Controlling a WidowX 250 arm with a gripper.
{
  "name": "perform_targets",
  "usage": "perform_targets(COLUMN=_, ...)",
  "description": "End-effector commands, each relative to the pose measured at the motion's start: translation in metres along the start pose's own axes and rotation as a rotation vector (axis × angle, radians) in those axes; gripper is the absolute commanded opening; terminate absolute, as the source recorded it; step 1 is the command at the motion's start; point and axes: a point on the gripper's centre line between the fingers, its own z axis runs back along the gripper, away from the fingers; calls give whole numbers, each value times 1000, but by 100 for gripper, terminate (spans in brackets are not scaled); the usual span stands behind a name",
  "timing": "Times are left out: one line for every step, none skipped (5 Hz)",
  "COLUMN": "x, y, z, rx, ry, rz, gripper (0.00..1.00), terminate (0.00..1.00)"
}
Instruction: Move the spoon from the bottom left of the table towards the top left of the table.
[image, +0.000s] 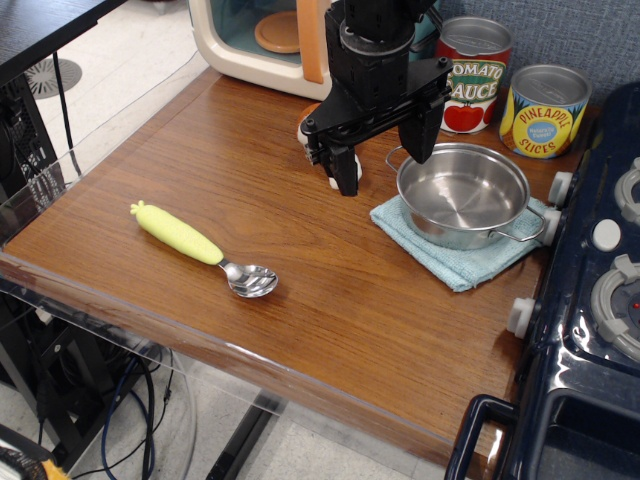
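The spoon (200, 249) lies flat on the brown wood-grain table (340, 320) near its front left edge. Its yellow-green handle points to the far left and its silver bowl to the near right. My black gripper (383, 158) hangs over the middle of the table, well to the right of and beyond the spoon, next to the pot. Its fingers (345, 170) stand apart with nothing between them, so it is open and empty.
A silver pot (463, 195) sits on a light blue cloth (450, 262) right of the gripper. Tomato sauce (474, 75) and pineapple (545, 110) cans stand behind it. A dark blue toy stove (590, 300) fills the right side. A cream toy appliance (250, 45) stands at the back. A white mushroom (306, 128) is partly hidden behind the gripper.
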Motion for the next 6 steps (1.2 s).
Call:
perform_targets(x=0, y=0, z=0, rx=0, ry=0, rz=0, gripper=100, terminate=0)
perform_targets(x=9, y=20, z=-1, rx=34, ry=-22, rz=60, gripper=100, terminate=0)
perform_targets(x=16, y=43, z=-1, rx=20, ry=-10, rz=128, gripper=100, terminate=0)
perform_targets(x=24, y=67, z=4, rx=14, ry=-15, rz=201, gripper=100, terminate=0)
perform_targets(x=35, y=90, z=3, rx=11, ry=-6, rz=235, gripper=100, terminate=0)
perform_targets(x=49, y=110, z=-14, rx=65, ry=-12, rz=271, gripper=100, terminate=0)
